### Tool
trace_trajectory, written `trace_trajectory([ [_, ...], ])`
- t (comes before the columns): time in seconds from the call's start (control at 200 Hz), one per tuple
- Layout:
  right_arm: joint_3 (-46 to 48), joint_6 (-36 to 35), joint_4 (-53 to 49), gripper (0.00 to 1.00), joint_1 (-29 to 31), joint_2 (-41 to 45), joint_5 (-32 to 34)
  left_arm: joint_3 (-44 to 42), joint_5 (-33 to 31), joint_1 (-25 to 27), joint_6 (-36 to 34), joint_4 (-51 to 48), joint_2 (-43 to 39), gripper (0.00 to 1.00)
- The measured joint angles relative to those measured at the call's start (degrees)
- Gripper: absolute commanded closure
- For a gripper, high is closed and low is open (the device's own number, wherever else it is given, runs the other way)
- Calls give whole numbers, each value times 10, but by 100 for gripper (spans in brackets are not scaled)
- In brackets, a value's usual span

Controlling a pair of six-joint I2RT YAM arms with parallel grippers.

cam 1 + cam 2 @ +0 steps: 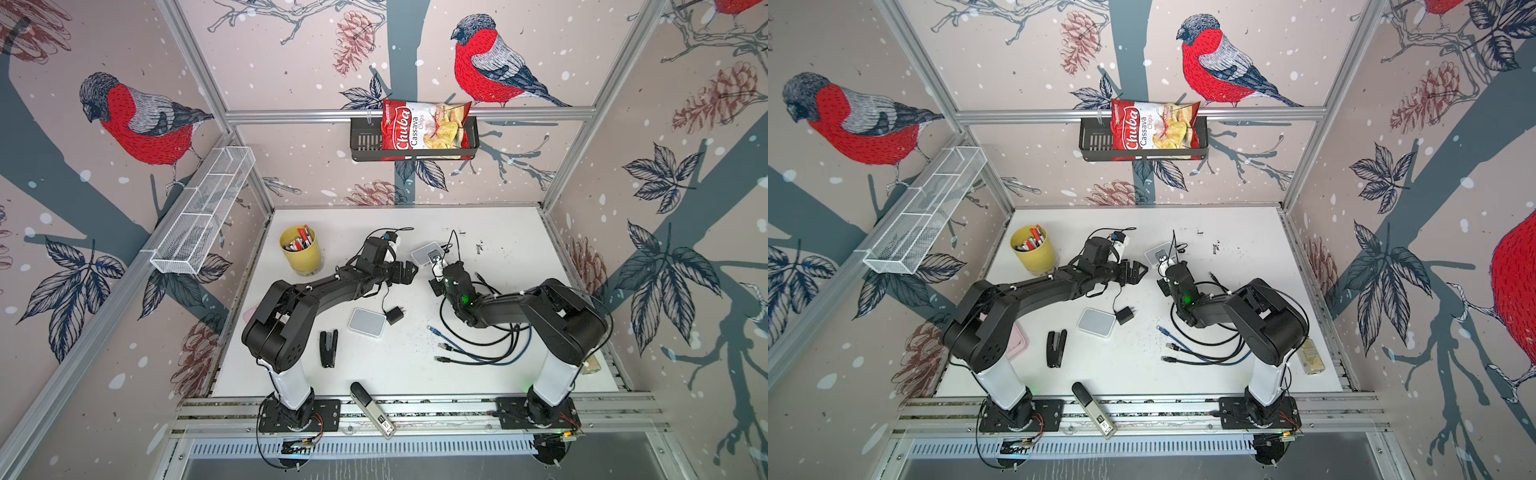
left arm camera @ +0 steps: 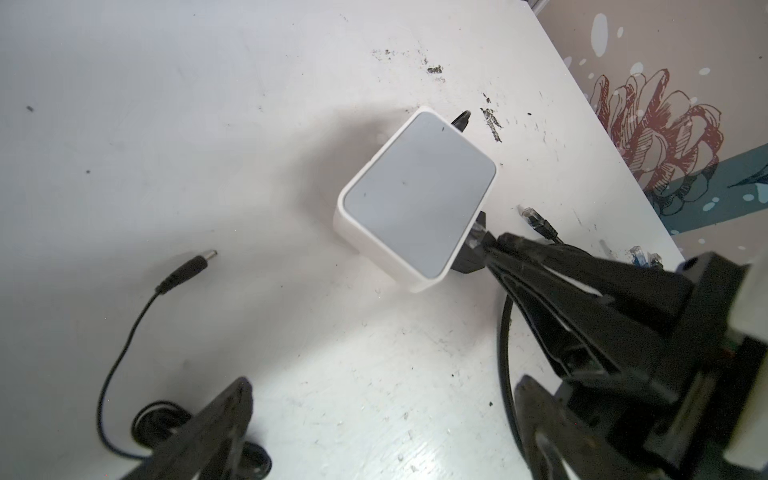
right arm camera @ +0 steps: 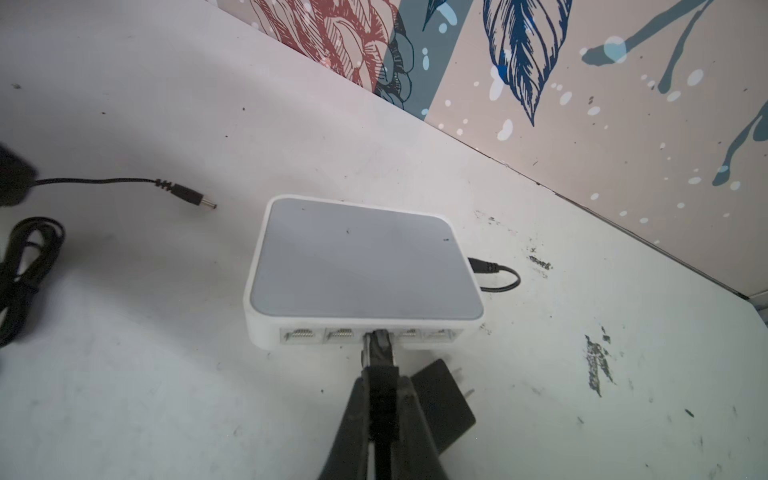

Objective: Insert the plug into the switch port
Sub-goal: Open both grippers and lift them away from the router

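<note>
The switch point(image 3: 361, 266) is a white box with a grey top, lying flat at the middle back of the table point(image 1: 426, 251) in both top views. Its row of ports faces my right gripper point(image 3: 380, 374). That gripper is shut on the plug point(image 3: 378, 343), a clear-tipped network plug on a black cable. The plug's tip sits in the mouth of the middle port; how deep it goes is hidden. The left wrist view shows the same plug point(image 2: 478, 232) against the switch point(image 2: 415, 195). My left gripper point(image 2: 384, 386) is open with nothing in it, just left of the switch point(image 1: 405, 272).
A black power adapter point(image 3: 440, 399) lies under my right fingers, and a loose barrel plug point(image 3: 187, 195) lies nearby. A second switch point(image 1: 368, 323), a stapler point(image 1: 328, 348), a yellow pen cup point(image 1: 300, 249) and loose network cables point(image 1: 478, 345) are on the table.
</note>
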State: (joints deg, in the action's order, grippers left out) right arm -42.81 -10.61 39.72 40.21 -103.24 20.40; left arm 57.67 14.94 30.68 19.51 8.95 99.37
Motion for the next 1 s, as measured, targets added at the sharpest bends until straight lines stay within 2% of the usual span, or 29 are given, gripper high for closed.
trace_trajectory([
  [0.32,-124,0,-113,100,-19,-67,-33,-26,-4,-1,7,23,-9,3],
  [0.755,-253,-5,-203,98,-26,-167,-60,-41,-15,-1,12,24,-19,3],
  [1.001,-300,-2,-243,78,-30,-192,-63,-47,-17,-1,12,24,-22,3],
])
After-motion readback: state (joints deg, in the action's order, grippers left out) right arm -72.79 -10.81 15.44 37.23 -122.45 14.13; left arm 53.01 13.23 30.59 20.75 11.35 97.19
